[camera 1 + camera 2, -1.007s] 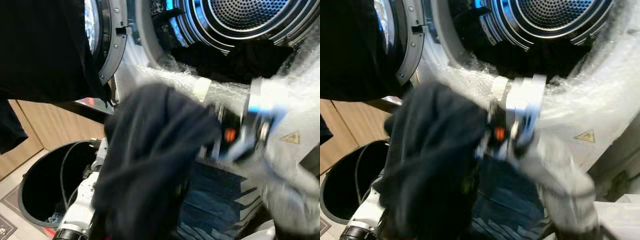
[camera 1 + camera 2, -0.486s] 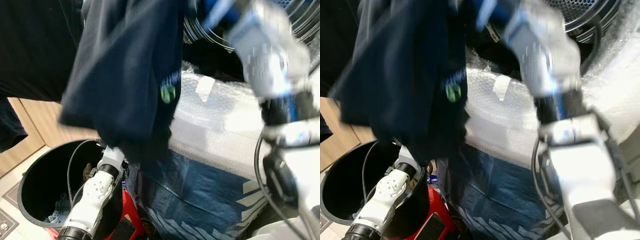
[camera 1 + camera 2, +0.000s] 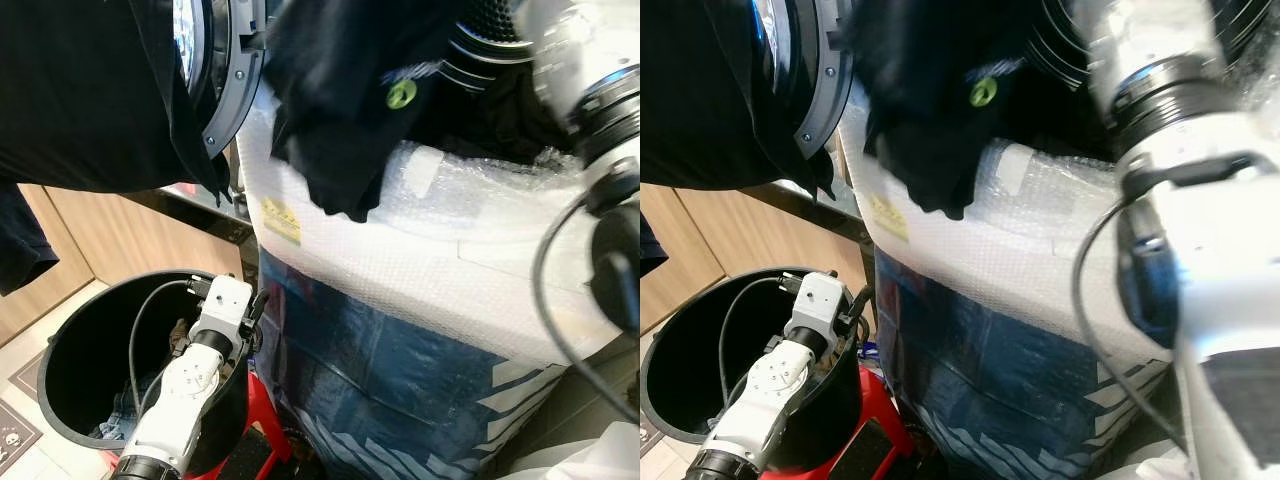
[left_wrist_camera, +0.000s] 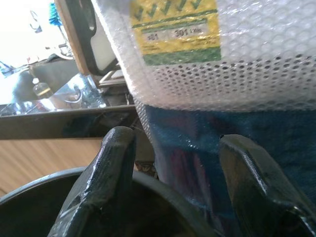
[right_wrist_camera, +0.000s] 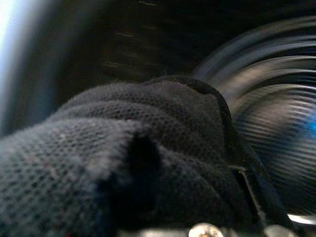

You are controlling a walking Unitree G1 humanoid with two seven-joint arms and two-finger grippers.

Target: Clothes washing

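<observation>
A dark navy garment (image 3: 350, 110) with a small green logo hangs at the mouth of the washer drum (image 3: 480, 40). My right arm (image 3: 590, 90) reaches up into that opening. Its gripper is shut on the garment, and the knit cloth (image 5: 148, 148) covers its fingers in the right wrist view. More dark clothes (image 3: 515, 110) lie inside the drum. My left gripper (image 4: 175, 140) is open and holds nothing. It sits low at the rim of a black bucket (image 3: 70, 340), close to the wrapped washer front.
Bubble wrap (image 3: 450, 260) and blue sheeting (image 3: 400, 390) cover the washer front. The round door (image 3: 215, 70) stands open at the left, with black clothing (image 3: 80, 100) draped by it. A red stool (image 3: 265, 440) stands under the bucket. Some clothes (image 3: 120, 415) lie in the bucket.
My right arm has lifted the dark garment from low in front of the washer up to the drum mouth. The left arm stays at the bucket.
</observation>
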